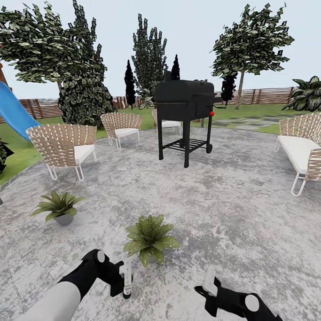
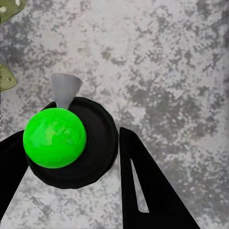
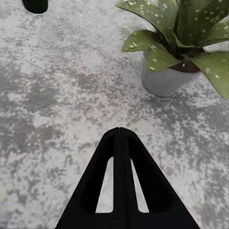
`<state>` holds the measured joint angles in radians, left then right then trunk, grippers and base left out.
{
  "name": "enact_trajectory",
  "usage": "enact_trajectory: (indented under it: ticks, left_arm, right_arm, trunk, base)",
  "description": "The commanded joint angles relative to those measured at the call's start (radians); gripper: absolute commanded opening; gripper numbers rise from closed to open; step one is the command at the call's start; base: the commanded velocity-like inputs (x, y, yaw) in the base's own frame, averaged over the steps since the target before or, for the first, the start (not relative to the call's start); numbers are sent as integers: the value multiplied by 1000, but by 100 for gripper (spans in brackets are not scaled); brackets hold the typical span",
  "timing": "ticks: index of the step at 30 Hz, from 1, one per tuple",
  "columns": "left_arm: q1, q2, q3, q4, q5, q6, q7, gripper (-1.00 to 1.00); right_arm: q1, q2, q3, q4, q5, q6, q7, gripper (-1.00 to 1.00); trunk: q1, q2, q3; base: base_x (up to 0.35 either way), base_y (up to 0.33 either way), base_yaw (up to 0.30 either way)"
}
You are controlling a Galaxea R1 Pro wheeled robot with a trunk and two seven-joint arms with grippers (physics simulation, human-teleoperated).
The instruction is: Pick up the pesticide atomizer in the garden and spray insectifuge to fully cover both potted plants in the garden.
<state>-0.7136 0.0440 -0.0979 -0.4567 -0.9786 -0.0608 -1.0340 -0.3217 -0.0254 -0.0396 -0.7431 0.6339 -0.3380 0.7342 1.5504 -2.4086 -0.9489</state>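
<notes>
**On the stone patio: atomizer in the left pincer, near plant ahead**

Beside the near potted plant point(image 1: 149, 237), the left pincer point(image 1: 125, 282) pinches the pesticide atomizer point(image 1: 125, 276) between its two fingers. The left wrist view looks down on the bottle's dark round top and bright green button point(image 2: 55, 137), with a pale spray cone point(image 2: 64, 88) fanning out over the stone patio point(image 2: 167, 71). Just ahead of this pincer and a little to its right stands the near plant; its leaves are naturally patterned with pale specks. The far potted plant point(image 1: 59, 206) sits well apart, ahead and to the left. The right pincer point(image 3: 119, 138) is pressed together and holds nothing; its grey pot point(image 3: 162, 81) lies just ahead of the fingertips.

Risks, as judged from this arrangement:
- The spray cone appears to fall on bare stone and not on foliage, so continued spraying at this aim could waste insectifuge and leave the near plant only partly covered.
- Whether the far plant has any cover cannot be told at this size; leaving it too soon would fail the task.
- The bottle seems to sit midway between the fingers, but a quick swing could let it slip.
- The idle right pincer, so close to the pot, could knock it if the base moves forward.
</notes>
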Motion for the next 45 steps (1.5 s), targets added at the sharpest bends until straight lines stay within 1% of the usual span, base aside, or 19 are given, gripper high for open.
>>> enact_trajectory:
  ticks: [1, 2, 3, 5, 8, 9, 10, 12, 14, 17, 19, 24, 30, 32, 34, 36, 41, 45]
  left_arm:
    - [0, -6, -2, -2, -3, -9, 10, -100]
    - [0, -14, -2, -2, -2, -10, 22, -100]
    - [1, -24, -2, -1, -4, -11, 39, -100]
    - [2, -32, -3, -1, -3, -16, 51, -100]
    - [2, -40, -2, 1, -1, -74, 56, -100]
    - [2, -41, -2, 8, -1, -89, 56, -100]
    - [2, -43, -2, 20, -1, -98, 57, -100]
    - [3, -44, -3, 44, -2, -107, 65, -100]
    - [9, -44, -3, 63, -4, -121, 69, -100]
    - [35, -44, -5, 74, -9, -169, 70, -100]
    - [42, -49, -5, 76, -10, -181, 71, -100]
    - [54, -71, -5, 77, -15, -187, 71, -100]
    - [55, -98, -7, 76, -15, -190, 65, -100]
    - [56, -106, -22, 76, -15, -191, 64, -100]
    - [56, -119, -46, 76, -15, -190, 63, -100]
    - [56, -126, -57, 76, -14, -191, 63, -100]
    - [56, -145, -63, 73, -13, -190, 63, -100]
    - [56, -149, -63, 68, -9, -191, 63, -100]
  right_arm:
    - [0, 15, 20, -17, 9, -5, 13, -100]
    - [0, 28, 29, -26, 9, -4, 18, -100]
    - [-1, 49, 36, -34, 9, -4, 25, -100]
    - [-2, 79, 43, -47, 9, -2, 35, -100]
    - [-4, 103, 45, -62, 9, -1, 60, -100]
    - [-6, 113, 45, -64, 9, -1, 86, -100]
    - [-8, 122, 46, -65, 9, -1, 111, -100]
    - [-13, 133, 46, -67, 9, -1, 132, -100]
    - [-15, 136, 46, -67, 9, -1, 138, -100]
    - [-17, 137, 45, -67, 9, -1, 141, -100]
    - [-17, 137, 46, -67, 9, -1, 141, -100]
    - [-17, 137, 45, -67, 9, -1, 140, -100]
    - [-17, 137, 44, -66, 11, -1, 140, -100]
    - [-17, 137, 44, -65, 11, -1, 140, -100]
    - [-17, 137, 44, -65, 11, -1, 140, -100]
    - [-17, 137, 44, -64, 11, -1, 140, -100]
    - [-17, 137, 44, -64, 12, -1, 140, -100]
    - [-17, 137, 44, -64, 12, -1, 140, -100]
  trunk:
    - [0, 0, -1]
    - [0, 0, -1]
    - [0, 0, -1]
    - [0, 0, -1]
    - [0, 0, -1]
    - [0, 0, -1]
    - [0, 0, -1]
    - [0, 0, -1]
    - [0, 0, -1]
    - [0, 0, -1]
    - [0, 0, -1]
    - [0, 0, -1]
    - [0, 0, -1]
    - [0, 0, -1]
    - [0, 0, -1]
    - [0, 0, -1]
    - [0, 0, -1]
    - [0, 0, -1]
  base:
    - [0, 0, 0]
    - [0, 0, 0]
    - [0, 0, 0]
    - [0, 0, 0]
    - [0, 0, 0]
    - [0, 0, 0]
    - [0, 0, 0]
    - [0, 0, 0]
    - [0, 0, 0]
    - [0, 0, 0]
    - [0, 0, 0]
    - [0, 0, 0]
    - [0, 0, 0]
    - [0, 0, 0]
    - [0, 0, 0]
    - [0, 0, 0]
    - [0, 0, 0]
    - [0, 0, 0]
